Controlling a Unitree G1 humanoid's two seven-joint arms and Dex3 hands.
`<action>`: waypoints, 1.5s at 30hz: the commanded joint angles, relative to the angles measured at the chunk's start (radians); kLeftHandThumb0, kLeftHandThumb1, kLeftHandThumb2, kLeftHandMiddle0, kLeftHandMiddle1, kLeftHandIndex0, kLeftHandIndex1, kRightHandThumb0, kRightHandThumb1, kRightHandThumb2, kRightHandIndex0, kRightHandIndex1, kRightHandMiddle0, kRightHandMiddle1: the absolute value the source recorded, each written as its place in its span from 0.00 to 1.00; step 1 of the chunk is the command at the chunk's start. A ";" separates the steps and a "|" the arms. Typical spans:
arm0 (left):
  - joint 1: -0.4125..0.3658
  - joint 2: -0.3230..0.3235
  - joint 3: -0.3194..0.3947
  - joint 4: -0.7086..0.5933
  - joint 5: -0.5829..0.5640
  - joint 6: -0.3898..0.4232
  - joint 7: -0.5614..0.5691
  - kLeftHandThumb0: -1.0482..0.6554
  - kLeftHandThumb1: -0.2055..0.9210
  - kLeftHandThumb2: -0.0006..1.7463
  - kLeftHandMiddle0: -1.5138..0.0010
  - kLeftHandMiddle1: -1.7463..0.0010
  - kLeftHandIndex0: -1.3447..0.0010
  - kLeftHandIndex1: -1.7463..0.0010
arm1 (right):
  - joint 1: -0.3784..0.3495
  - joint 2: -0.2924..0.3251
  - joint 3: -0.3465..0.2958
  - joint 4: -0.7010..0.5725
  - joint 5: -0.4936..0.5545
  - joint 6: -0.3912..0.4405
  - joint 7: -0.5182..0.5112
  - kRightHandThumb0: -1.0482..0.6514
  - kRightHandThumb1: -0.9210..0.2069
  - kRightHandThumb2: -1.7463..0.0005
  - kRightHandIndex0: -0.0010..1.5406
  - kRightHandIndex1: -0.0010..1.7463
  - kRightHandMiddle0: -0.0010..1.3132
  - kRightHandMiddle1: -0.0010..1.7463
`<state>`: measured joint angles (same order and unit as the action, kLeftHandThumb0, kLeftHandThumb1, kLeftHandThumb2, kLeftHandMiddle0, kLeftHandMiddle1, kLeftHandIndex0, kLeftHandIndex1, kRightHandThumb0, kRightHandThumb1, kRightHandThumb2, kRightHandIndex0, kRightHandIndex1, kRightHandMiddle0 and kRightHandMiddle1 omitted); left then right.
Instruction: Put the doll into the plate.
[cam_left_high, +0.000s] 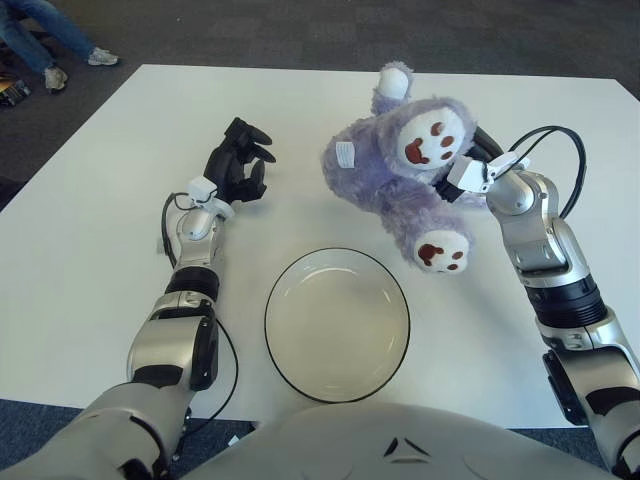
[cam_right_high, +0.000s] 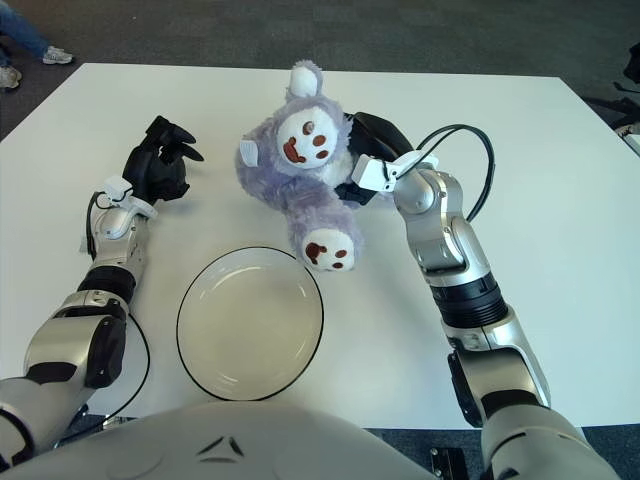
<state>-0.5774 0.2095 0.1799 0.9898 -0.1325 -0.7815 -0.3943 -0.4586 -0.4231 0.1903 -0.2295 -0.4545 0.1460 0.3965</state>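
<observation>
Spanning the whole scene, the white counter (cam_left_high: 90, 210) carries a dark-rimmed plate (cam_left_high: 337, 325) at our near edge, bare inside, with nothing yet set in it. Above and to the right of that plate we hold the doll (cam_left_high: 395, 180), a purple plush animal, which looks raised off the counter, its head tipped toward the right and one brown-soled foot dangling just past the plate's far right rim. Our right hand (cam_left_high: 470, 160) sits behind and to the right of the doll, fingers closed into the fur on its flank; most of the hand is hidden by the plush body, so we cannot tell how deep the hold goes. Our left hand (cam_left_high: 238, 165) shows well to the left of the doll, fingers loosely curled and holding nothing.

We judge the main risk to be the one-sided grip: soft fur can slide, and the hanging body could swing or slip free during the carry, landing short on the counter. We also see a chance that the trailing foot catches the rim and shoves or tips the plate, or that the doll, being large against the plate, comes to rest half over the edge.
</observation>
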 joint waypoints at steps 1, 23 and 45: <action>-0.012 0.010 -0.007 0.052 0.027 0.005 0.027 0.61 0.82 0.48 0.85 0.00 0.85 0.00 | 0.009 0.013 -0.020 -0.040 0.023 0.007 -0.010 0.94 0.70 0.12 0.49 1.00 0.71 1.00; -0.067 0.006 -0.016 0.146 0.068 0.187 0.123 0.61 0.78 0.51 0.83 0.00 0.83 0.00 | 0.040 0.035 0.033 -0.195 0.064 -0.005 0.066 0.93 0.69 0.13 0.48 1.00 0.73 1.00; -0.032 -0.020 -0.030 0.055 0.057 0.288 0.091 0.61 0.75 0.54 0.82 0.00 0.81 0.00 | 0.132 0.038 0.062 -0.345 0.147 0.087 0.183 0.93 0.69 0.12 0.49 1.00 0.74 1.00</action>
<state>-0.6384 0.1944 0.1579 1.0536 -0.0751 -0.5260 -0.2928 -0.3335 -0.3878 0.2506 -0.5533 -0.3278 0.2220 0.5759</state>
